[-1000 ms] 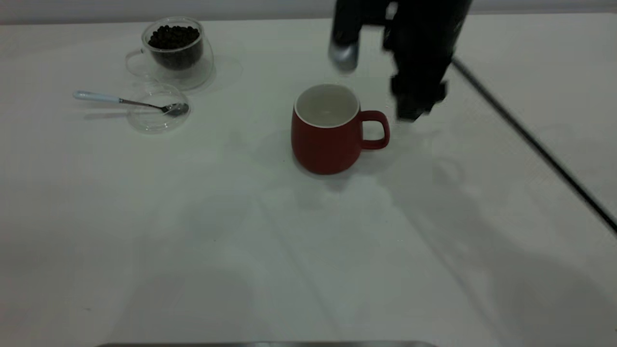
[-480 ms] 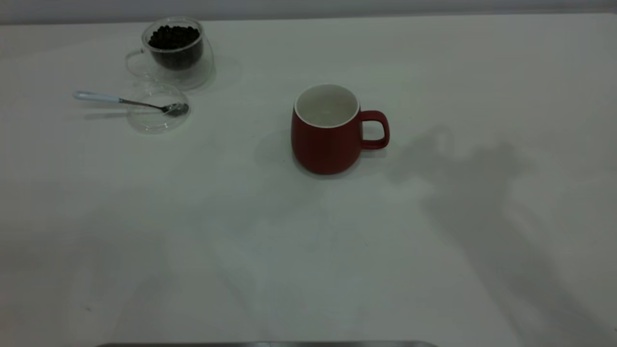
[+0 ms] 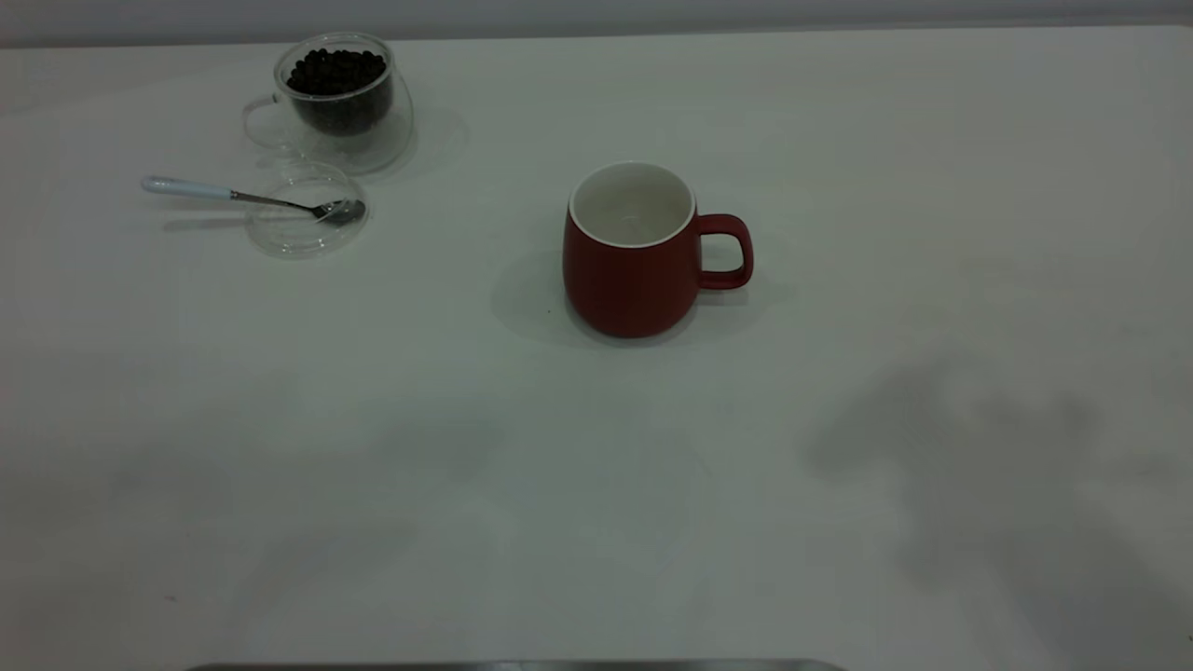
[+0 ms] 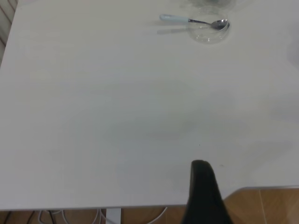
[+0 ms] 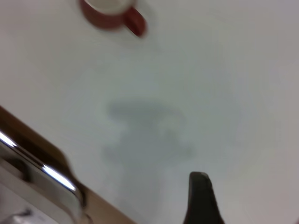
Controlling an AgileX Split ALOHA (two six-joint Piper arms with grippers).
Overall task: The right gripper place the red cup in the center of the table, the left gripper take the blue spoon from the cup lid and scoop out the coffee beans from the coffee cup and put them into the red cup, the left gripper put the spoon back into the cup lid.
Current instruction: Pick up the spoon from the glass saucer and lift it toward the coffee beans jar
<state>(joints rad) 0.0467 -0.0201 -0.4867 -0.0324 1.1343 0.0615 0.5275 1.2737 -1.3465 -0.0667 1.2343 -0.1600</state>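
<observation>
The red cup (image 3: 634, 270) stands upright and empty near the middle of the table (image 3: 596, 485), handle pointing right; it also shows in the right wrist view (image 5: 110, 11). At the far left the blue spoon (image 3: 242, 196) rests with its bowl in the cup lid (image 3: 303, 228). Behind them stands the coffee cup (image 3: 340, 140), filled with coffee beans (image 3: 335, 73). Neither arm appears in the exterior view. My left gripper (image 4: 202, 191) hovers by the table's near edge, far from the spoon (image 4: 191, 20) and lid (image 4: 209, 32). My right gripper (image 5: 200, 198) is well back from the red cup and holds nothing.
A metal bar (image 5: 51, 175) and the table's edge lie close to the right gripper. Wooden floor (image 4: 266, 207) and cables show beyond the edge under the left gripper. A faint arm shadow (image 3: 979, 447) falls on the table's right side.
The right arm, beside the red cup's handle a second ago, has pulled out of the exterior view. Its shadow has slid toward the near right. Cup, spoon and lid have not moved.
</observation>
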